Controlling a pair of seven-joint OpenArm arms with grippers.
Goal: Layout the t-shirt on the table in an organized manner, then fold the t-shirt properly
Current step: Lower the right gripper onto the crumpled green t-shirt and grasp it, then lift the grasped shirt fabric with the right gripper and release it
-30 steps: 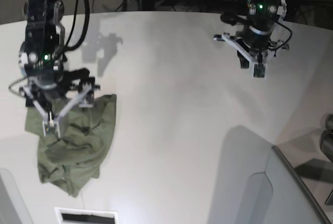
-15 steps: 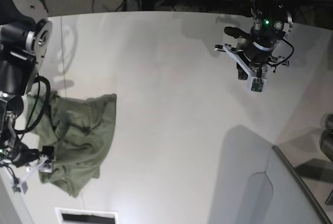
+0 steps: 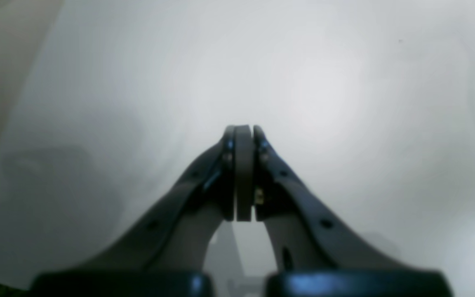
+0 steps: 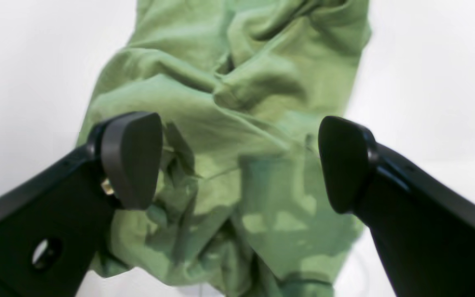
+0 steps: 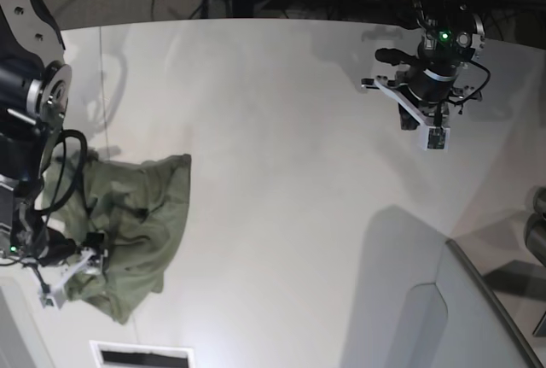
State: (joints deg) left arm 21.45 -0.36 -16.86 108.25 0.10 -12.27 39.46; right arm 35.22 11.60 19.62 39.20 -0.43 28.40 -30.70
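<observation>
1. The right gripper point(image 4: 237, 165) has its 2 fingers spread wide apart, with nothing between them yet. They straddle a bunched ridge of the t-shirt point(image 4: 237, 103) from just above — whether the pads touch the cloth I cannot tell.
2. The left gripper point(image 3: 243, 173) has its fingers pressed together on nothing, and hangs over bare table point(image 3: 344, 82) at the far right of the scene, well apart from the cloth.
3. The t-shirt point(image 5: 136, 223) lies in a crumpled heap at the near left of the table point(image 5: 281, 129), with the right gripper point(image 5: 68, 278) over its left part. No collar or sleeve can be picked out for sure.
4. Handling, as I judge it: the cloth is soft, light and limp, so it will sag and drag rather than hold a shape, and it should slide easily on the smooth top.
5. Best hold — a hem edge or shoulder seam, pinching a single layer. A grab into the middle of the heap would likely lift several folds at once.
</observation>
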